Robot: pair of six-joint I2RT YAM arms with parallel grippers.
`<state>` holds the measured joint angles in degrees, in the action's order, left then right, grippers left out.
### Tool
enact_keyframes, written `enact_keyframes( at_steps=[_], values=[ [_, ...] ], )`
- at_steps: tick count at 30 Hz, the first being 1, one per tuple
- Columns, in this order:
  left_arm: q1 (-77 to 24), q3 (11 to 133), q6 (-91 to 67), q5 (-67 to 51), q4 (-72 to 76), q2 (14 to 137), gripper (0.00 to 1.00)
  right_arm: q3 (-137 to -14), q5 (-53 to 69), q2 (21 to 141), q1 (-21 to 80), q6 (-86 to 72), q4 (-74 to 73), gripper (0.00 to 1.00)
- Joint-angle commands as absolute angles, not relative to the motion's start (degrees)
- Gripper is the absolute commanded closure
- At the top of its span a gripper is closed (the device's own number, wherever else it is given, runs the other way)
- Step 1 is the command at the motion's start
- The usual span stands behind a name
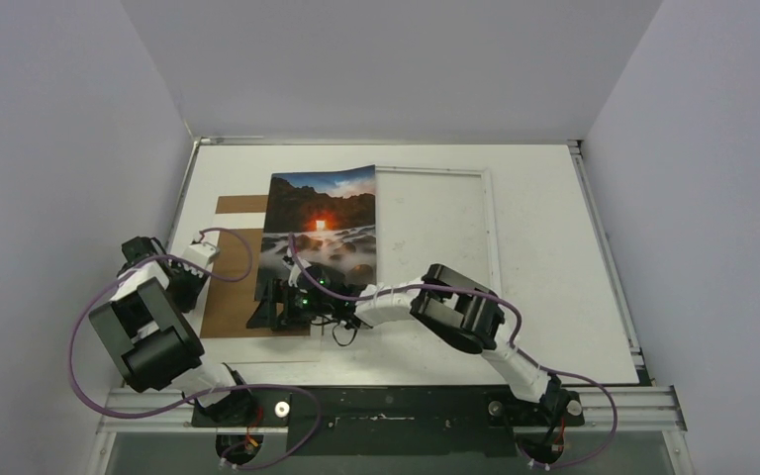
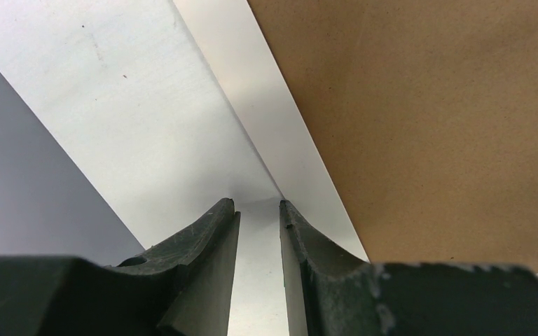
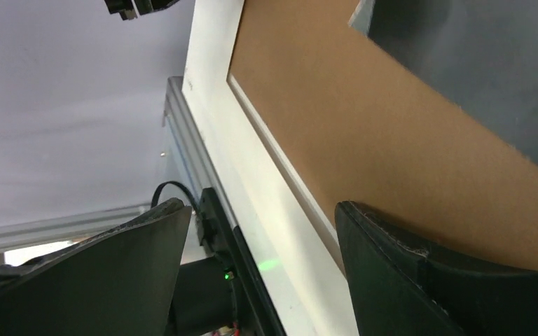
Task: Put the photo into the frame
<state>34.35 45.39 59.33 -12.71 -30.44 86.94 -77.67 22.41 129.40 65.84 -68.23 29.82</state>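
The photo (image 1: 322,228), dark mountains with an orange glow, lies in mid-table, partly over the brown cardboard (image 1: 233,287). Its right edge meets the left side of the thin white frame (image 1: 487,228). My right gripper (image 1: 275,305) is open at the photo's near edge. In the right wrist view its jaws (image 3: 259,206) stand wide over a white border (image 3: 252,175) beside the cardboard (image 3: 336,105), with a corner of the photo (image 3: 476,63) beyond. My left gripper (image 1: 190,287) sits at the cardboard's left side. Its jaws (image 2: 257,203) stand narrowly apart, tips down on a white strip (image 2: 280,119), nothing between them.
White walls close in the table on the left, back and right. A metal rail (image 1: 406,401) carrying both arm bases runs along the near edge. The right arm's elbow (image 1: 460,312) hangs over the frame. Purple cables loop around both arms.
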Motion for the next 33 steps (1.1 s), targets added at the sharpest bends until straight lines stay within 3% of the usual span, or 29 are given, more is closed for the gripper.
enact_keyframes(
  at_steps=[1, 9, 15, 18, 33],
  values=[
    [35.1, 44.1, 59.6, -14.7, -39.0, 89.8, 0.72, -86.2, 21.3, 125.2, 65.1, -49.6, 12.9, 0.22],
    [36.7, 46.2, 59.8, -16.5, -41.6, 92.0, 0.73, -84.2, 10.0, 117.1, 68.6, -20.7, -6.5, 0.21],
    [37.2, 47.1, 60.0, -17.2, -42.7, 92.8, 0.73, -80.1, -4.8, 114.8, 76.8, 8.0, -5.4, 0.20],
    [37.2, 47.0, 60.0, -17.3, -42.6, 92.5, 0.73, -78.4, -6.3, 115.4, 79.4, 17.7, -3.4, 0.20],
    [37.1, 46.8, 59.7, -16.9, -42.0, 91.8, 0.73, -81.3, 1.0, 122.0, 77.8, 25.5, -2.7, 0.26]
  ],
)
